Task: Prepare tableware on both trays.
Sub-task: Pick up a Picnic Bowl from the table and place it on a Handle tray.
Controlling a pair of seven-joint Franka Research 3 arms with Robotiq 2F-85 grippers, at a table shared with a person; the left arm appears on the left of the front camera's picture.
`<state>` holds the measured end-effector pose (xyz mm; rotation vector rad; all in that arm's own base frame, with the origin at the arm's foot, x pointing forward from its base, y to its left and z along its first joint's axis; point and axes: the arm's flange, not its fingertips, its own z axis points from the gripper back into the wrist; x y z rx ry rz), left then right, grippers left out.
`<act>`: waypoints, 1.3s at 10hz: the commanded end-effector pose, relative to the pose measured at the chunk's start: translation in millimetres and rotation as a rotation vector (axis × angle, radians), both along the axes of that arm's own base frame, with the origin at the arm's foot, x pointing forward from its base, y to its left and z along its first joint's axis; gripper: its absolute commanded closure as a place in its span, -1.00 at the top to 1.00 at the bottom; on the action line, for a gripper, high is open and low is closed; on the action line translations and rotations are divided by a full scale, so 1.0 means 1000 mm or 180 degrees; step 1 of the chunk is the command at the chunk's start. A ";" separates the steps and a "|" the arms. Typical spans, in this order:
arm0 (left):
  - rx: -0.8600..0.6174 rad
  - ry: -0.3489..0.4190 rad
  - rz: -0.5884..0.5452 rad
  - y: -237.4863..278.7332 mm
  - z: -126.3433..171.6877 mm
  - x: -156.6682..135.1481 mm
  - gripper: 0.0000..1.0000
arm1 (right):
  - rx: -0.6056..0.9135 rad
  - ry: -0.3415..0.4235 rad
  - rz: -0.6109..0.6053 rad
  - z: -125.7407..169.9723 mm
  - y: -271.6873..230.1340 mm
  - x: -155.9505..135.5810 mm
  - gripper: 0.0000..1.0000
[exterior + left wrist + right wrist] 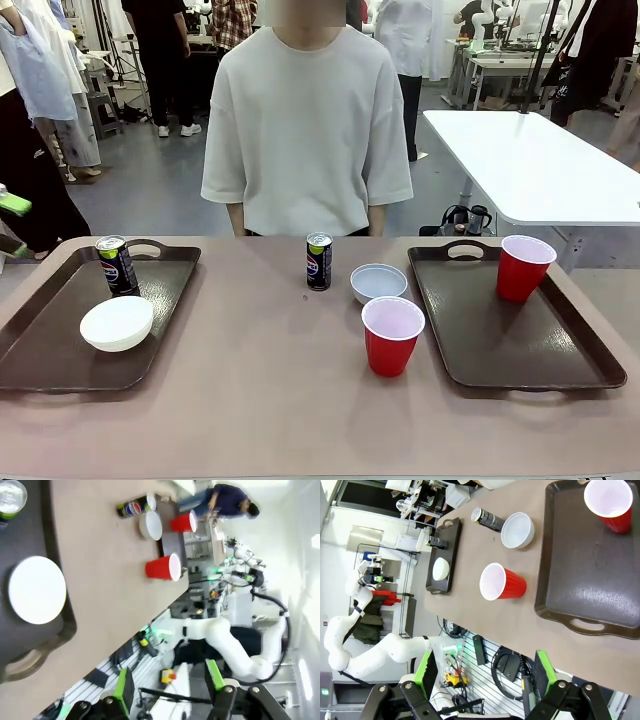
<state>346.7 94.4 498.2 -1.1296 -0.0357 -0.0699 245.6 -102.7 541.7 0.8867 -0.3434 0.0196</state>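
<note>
1. Currently the left claw (169, 682) hangs back past the near edge of the surface (250, 400). Its green-padded fingers are spread apart with nothing between them.
2. Seen from that wrist, the left tray (40, 340) lies up and off to one side of the fingers, well apart from them.
3. On the left tray, a white bowl (117, 322) sits toward the near side. A Pepsi can (117, 265) stands upright just behind it, close to the far rim.
4. Likewise, the right claw (486, 672) stands wide open and empty, also held off the near edge of the surface.
5. The right tray (520, 350) is well apart from the right claw. It carries one red cup (524, 267), upright at the far side near the cut-out handle.
6. Between the trays, on the bare surface, a second can (319, 261) stands upright.
7. A second bowl (379, 283) sits just to the right of the second can, close beside the right tray's rim.
8. A second red cup (392, 335) stands upright just in front of the second bowl; neither claw is near these three things.
9. A person (305, 130) in a pale T-shirt stands at the far side, behind the second can.
</note>
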 end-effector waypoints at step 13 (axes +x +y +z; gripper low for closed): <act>-0.0107 0.0046 0.0148 0.022 0.000 0.004 0.51 | -0.1911 0.0368 -0.0394 0.037 0.109 0.040 1.00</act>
